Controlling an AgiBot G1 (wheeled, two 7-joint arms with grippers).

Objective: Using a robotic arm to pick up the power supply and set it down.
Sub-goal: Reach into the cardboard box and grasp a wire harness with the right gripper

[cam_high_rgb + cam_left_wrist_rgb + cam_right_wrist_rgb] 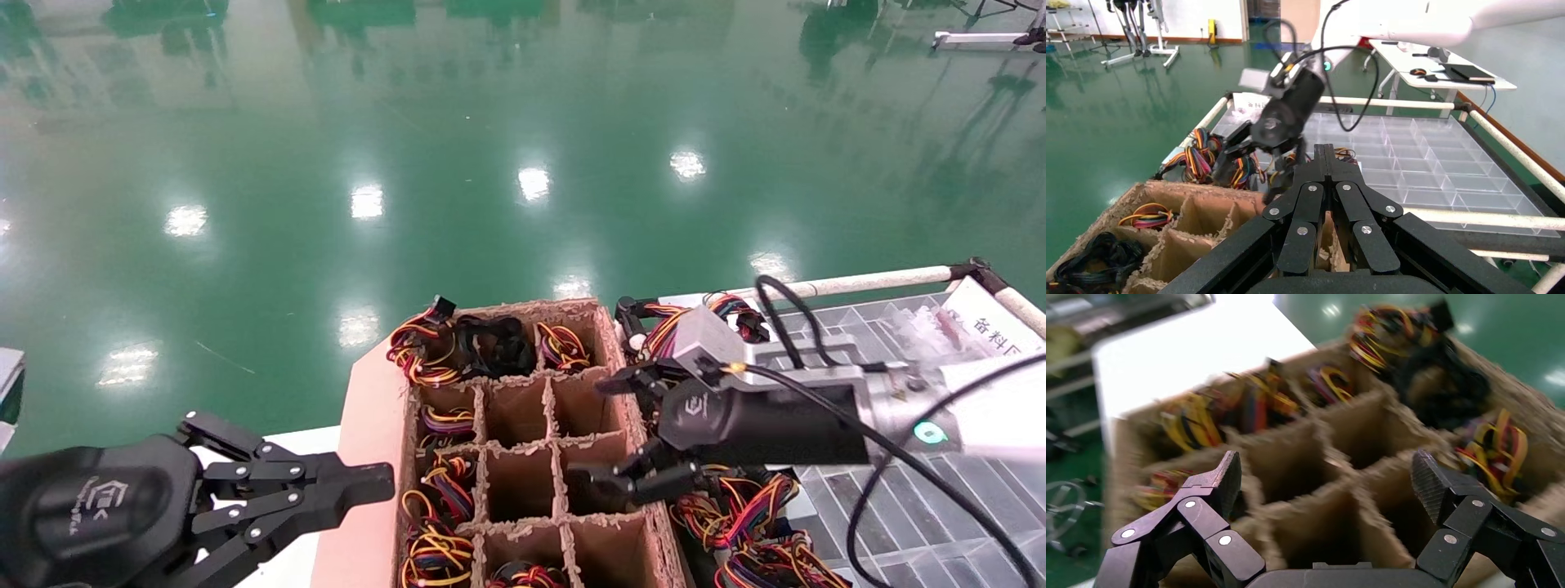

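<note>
My right gripper [596,433] [1327,478] hangs open over the right-hand column of a divided cardboard box [523,445], with nothing between its fingers. The cells right under it are bare. Power supplies sit deep in other cells, so only their wire loops show. The closest red, orange and yellow loop [562,345] [1502,447] is in the far right cell. Another such loop [421,351] spills over the far left corner. I cannot tell which one is the task's power supply. My left gripper [384,482] [1321,148] is shut and parked beside the box's near left.
More wire bundles with purple and blue strands [735,514] [1199,156] lie between the box and a clear plastic divider tray [915,506] [1425,159] on the right. A black cable bundle [490,343] fills a far cell. A pink flap [368,457] lines the box's left side. Green floor lies beyond.
</note>
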